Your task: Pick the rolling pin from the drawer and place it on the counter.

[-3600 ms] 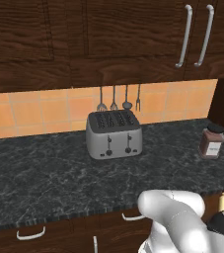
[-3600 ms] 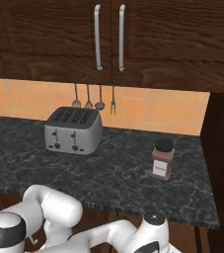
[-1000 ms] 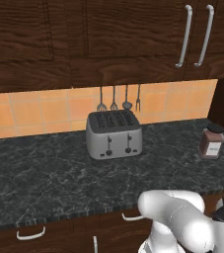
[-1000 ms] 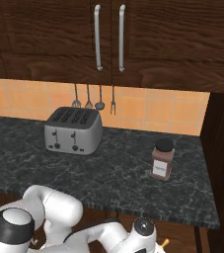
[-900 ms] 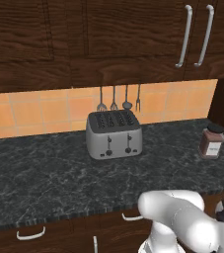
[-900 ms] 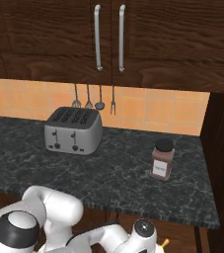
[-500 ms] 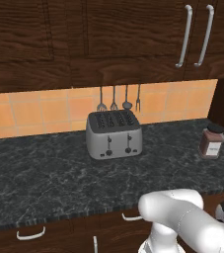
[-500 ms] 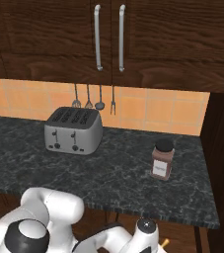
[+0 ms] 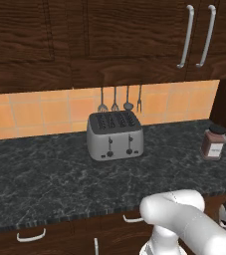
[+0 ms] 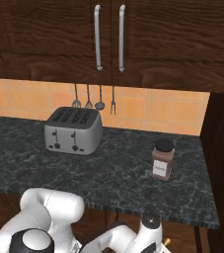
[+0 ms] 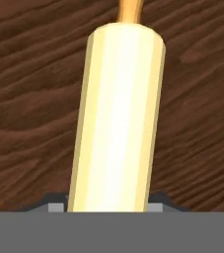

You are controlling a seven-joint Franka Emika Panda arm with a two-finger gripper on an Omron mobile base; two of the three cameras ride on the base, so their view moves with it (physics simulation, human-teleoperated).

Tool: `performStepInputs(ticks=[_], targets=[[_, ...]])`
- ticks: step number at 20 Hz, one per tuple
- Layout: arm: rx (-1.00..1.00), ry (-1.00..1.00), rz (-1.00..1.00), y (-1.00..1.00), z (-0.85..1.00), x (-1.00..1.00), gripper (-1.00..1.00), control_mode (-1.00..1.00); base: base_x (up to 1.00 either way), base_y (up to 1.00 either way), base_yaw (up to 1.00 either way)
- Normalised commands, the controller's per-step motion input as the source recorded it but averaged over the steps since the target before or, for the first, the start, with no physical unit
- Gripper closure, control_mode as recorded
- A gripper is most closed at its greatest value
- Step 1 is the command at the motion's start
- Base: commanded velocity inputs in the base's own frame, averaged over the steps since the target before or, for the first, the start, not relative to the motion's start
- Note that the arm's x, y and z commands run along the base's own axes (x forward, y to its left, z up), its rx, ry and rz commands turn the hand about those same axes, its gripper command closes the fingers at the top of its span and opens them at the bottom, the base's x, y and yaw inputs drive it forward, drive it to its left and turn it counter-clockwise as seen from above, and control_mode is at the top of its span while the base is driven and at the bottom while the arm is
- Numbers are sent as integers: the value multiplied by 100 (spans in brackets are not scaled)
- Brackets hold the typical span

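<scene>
Rolling pin [image 11: 117,118] right up against the hand camera, pale tan barrel running from bottom centre upward, tilted slightly right, orange handle tip at the top edge. Dark pincer [image 11: 107,202] fingers [image 11: 56,200] peeking out on either side of the barrel's lower end, apparently clamped around it; actual contact hidden by the barrel. Dark brown wood grain behind the pin; cannot tell whether drawer front or cabinet face.

From the right base view, orange handle tip of the pin [image 10: 166,241] poking out beside the wrist, below the desk's [image 10: 133,188] front edge. Desk itself: long dark marble top, toaster [image 9: 115,135] toward the back under hanging utensils [image 9: 120,100], spice jar [image 9: 213,142] well apart near the right end. Broad open stretch of stone in front of the toaster and between toaster and jar. Silver handles [image 9: 31,235] on the fronts below the edge.

Arm folded low, white elbow [image 9: 176,211] bulging just under the desk edge, wrist reaching down and to the right
</scene>
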Motion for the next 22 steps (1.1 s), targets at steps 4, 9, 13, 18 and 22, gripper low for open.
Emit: performStepInputs(ticks=[4,9,13,18,22], targets=[[1,-1,-7,-40,17,-34,100,-100,0,0,0],[0,-4,-4,-27,75,-18,100,-100,0,0,0],[-1,-1,0,0,96,-46,100,-100,0,0,0],[-12,-27,7,21,80,-21,100,-100,0,0,0],[-11,-41,18,17,88,18,100,-100,0,0,0]])
